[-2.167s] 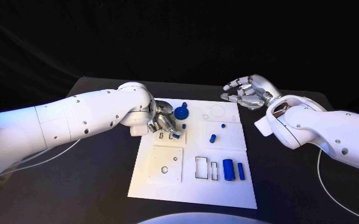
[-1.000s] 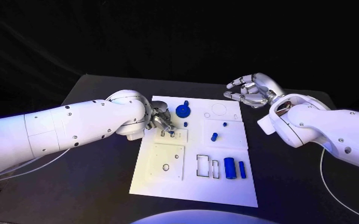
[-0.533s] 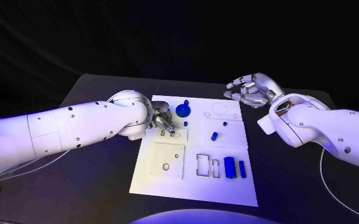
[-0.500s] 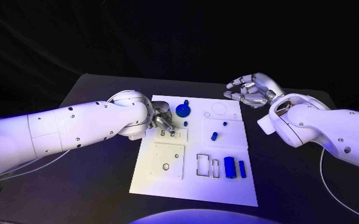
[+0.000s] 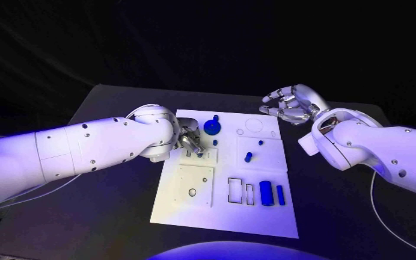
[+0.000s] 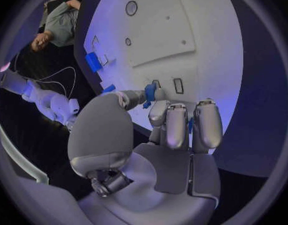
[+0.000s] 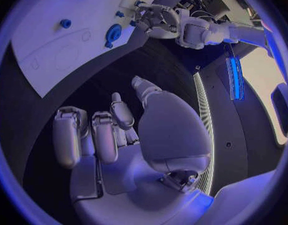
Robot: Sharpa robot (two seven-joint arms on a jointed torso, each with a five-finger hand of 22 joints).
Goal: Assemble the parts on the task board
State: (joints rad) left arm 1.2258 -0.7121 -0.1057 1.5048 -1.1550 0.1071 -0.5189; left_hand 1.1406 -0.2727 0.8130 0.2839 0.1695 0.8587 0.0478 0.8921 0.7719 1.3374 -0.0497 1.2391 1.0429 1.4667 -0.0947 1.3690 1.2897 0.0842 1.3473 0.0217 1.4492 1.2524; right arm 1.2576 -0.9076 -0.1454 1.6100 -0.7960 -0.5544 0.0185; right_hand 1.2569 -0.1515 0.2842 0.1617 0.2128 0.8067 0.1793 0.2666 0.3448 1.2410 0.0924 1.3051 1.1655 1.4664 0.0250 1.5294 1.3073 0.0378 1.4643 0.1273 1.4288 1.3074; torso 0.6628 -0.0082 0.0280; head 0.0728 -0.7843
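Left hand [image 5: 189, 140] works low over the task board [image 5: 192, 209], at about 10 o'clock from the board's centre, thumb and a finger pinching a small blue part [image 6: 149, 93] above 2 narrow slots [image 6: 167, 85]. The other fingers [image 6: 181, 125] lie side by side, curled down behind the pinch. The part looks like hard moulded plastic: light, stiff, prob. slick, so a tip pinch near its upper end seems the sensible hold, leaving the lower end free to seat. Whether it already touches the board can't be told; the thumb hides any contact.

Right hand [image 5: 290, 105] hovers off the board's far right corner, at about 1 o'clock, fingers curled loosely around nothing, tips apart.

Around the pinch: a round blue knob [image 5: 211, 128] stands just beyond the left hand at 12 o'clock, close enough to catch a knuckle if the wrist swings. A small blue peg [image 5: 248, 157] sits near mid-board. At 5 o'clock, 2 blue bars [image 5: 271, 193] lie side by side next to 2 empty rectangular outlines [image 5: 240, 190]. A raised white panel [image 5: 192, 186] with a round hole fills the 7 o'clock area. The left forearm [image 5: 95, 148] crosses the table [image 5: 104, 224] at 9 o'clock, clear of the loose parts.
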